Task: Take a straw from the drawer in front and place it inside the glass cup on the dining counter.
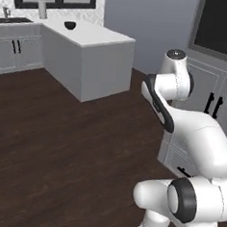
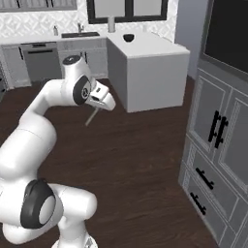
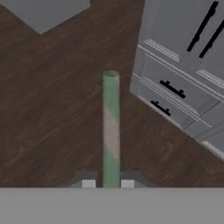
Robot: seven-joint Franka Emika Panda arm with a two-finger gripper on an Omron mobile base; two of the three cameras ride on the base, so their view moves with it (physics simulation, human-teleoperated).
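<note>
Pale green straw (image 3: 110, 131) sits clamped between closed fingers (image 3: 108, 183) and hangs over the dark wood floor, so carrying step in hand. Next calls for travel to the white surface (image 2: 155, 48), then lowering the straw upright into the glass cup, pale but visible by the window.

1 straw (image 3: 111, 131), 1 bowl (image 2: 128, 37), several black cab. handles (image 3: 172, 89)

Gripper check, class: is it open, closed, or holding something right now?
Gripper: closed on the straw, which sticks out straight ahead between the fingertips.
</note>
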